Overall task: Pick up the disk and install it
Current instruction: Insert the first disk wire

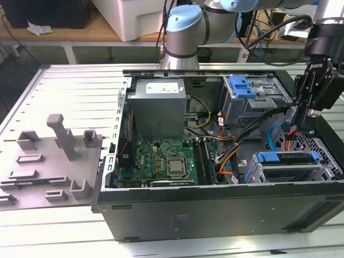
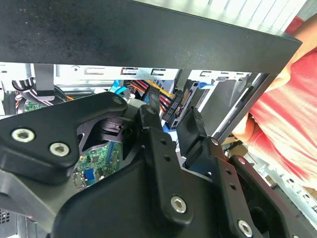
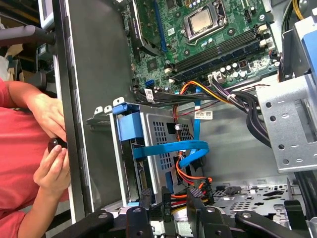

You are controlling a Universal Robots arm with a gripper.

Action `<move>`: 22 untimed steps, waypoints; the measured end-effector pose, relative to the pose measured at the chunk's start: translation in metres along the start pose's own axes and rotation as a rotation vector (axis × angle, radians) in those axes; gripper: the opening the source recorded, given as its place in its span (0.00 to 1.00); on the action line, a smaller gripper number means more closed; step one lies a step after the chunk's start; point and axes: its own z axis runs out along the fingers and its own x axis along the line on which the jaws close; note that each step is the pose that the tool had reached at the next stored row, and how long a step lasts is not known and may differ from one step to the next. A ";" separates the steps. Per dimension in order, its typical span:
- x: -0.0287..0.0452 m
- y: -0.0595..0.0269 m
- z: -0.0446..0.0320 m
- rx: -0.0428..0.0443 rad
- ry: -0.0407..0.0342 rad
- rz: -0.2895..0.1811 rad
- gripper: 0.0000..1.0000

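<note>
The disk [image 1: 271,157] sits in the grey drive cage [image 1: 322,171] at the exterior view's lower right, the gripper [image 1: 304,128], gripping something, hangs close above among loose cables [image 1: 275,137], so sideways travel risks snagging one and unseating a connector.

Hangs tilted, pincer [image 1: 305,126] aimed slantwise down, fingers [image 2: 148,116] parted with clear gap; wrist [image 1: 324,45] obliquely above pincer, elbow joint [image 1: 185,27] well aside.

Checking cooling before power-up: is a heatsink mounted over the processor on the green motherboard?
No, in the exterior view the square silver processor sits bare on the green motherboard.
</note>
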 end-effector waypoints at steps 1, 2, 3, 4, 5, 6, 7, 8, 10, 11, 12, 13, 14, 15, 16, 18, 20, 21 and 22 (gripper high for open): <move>0.0002 0.0000 0.0002 -0.0007 0.0003 0.000 0.41; 0.0003 0.0000 0.0003 -0.0007 0.0006 0.000 0.41; 0.0002 0.0000 0.0004 -0.0008 0.0006 0.000 0.41; 0.0002 -0.0001 0.0005 -0.0008 0.0006 0.000 0.41; 0.0001 -0.0001 0.0006 -0.0008 0.0007 0.000 0.41; 0.0000 0.0000 0.0008 -0.0011 0.0006 0.000 0.41; 0.0000 0.0000 0.0009 -0.0014 0.0007 0.000 0.41; -0.0001 0.0000 0.0010 -0.0017 0.0008 -0.001 0.41; -0.0002 -0.0001 0.0011 -0.0020 0.0009 -0.001 0.41; -0.0003 -0.0001 0.0012 -0.0021 0.0010 -0.001 0.40; -0.0003 -0.0001 0.0013 -0.0023 0.0010 -0.001 0.40; -0.0004 -0.0001 0.0013 -0.0024 0.0011 -0.001 0.33; -0.0004 -0.0001 0.0014 -0.0026 0.0014 -0.001 0.33; -0.0005 -0.0001 0.0014 -0.0028 0.0015 -0.001 0.33; -0.0005 -0.0001 0.0015 -0.0029 0.0016 -0.002 0.33; -0.0006 -0.0001 0.0017 -0.0031 0.0022 -0.002 0.33; -0.0007 -0.0001 0.0018 -0.0032 0.0028 -0.002 0.33; -0.0008 -0.0001 0.0019 -0.0032 0.0033 -0.002 0.33; -0.0008 -0.0001 0.0020 -0.0032 0.0038 -0.002 0.33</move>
